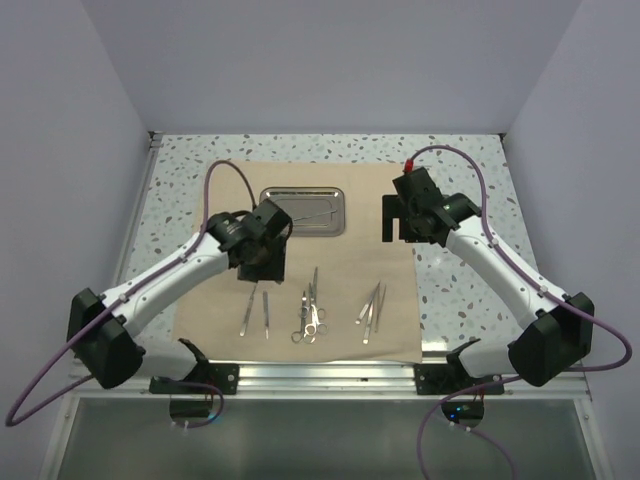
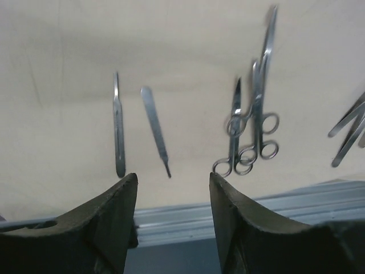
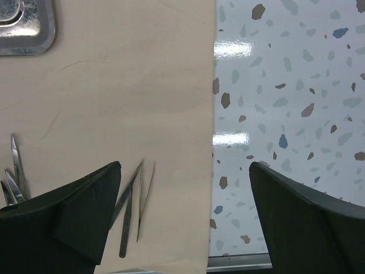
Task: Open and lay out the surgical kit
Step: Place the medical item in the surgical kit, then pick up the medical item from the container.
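The tan cloth wrap (image 1: 340, 270) lies flat and unfolded on the table. The steel tray (image 1: 303, 211) sits at its far edge; its corner shows in the right wrist view (image 3: 25, 28). Two scalpel handles (image 1: 256, 312) lie at the near left, also in the left wrist view (image 2: 137, 131). Ring-handled scissors and forceps (image 1: 310, 310) lie in the middle and show in the left wrist view (image 2: 251, 125). Tweezers (image 1: 372, 308) lie to the right, also in the right wrist view (image 3: 134, 205). My left gripper (image 1: 262, 265) is open and empty above the scalpel handles. My right gripper (image 1: 402, 218) is open and empty over the cloth's right edge.
The table is a speckled terrazzo surface (image 1: 460, 290) boxed in by pale walls. An aluminium rail (image 1: 320, 375) runs along the near edge, just beyond the cloth's near edge.
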Action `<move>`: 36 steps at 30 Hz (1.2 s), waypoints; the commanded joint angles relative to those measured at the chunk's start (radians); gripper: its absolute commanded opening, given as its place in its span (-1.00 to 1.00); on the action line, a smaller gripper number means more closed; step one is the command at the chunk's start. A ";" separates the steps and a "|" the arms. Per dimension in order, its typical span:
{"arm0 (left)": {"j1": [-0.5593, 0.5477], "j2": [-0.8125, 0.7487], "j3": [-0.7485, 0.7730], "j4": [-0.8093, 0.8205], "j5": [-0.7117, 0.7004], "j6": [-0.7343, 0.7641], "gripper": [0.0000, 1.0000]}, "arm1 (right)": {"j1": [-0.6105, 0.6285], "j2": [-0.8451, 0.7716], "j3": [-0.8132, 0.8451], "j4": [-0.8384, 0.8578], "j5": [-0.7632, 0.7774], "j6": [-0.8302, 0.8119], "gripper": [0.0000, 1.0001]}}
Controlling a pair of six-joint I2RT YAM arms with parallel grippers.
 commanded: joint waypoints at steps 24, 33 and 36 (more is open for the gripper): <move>0.121 1.058 0.932 0.581 0.162 0.730 -0.02 | -0.046 -0.091 -0.067 -0.085 0.052 -0.015 0.97; 0.133 1.136 0.926 0.549 0.192 0.779 -0.02 | -0.062 -0.079 -0.061 -0.085 0.060 -0.026 0.97; 0.157 1.150 0.893 0.544 0.173 0.779 -0.01 | -0.071 -0.068 -0.053 -0.080 0.052 -0.026 0.97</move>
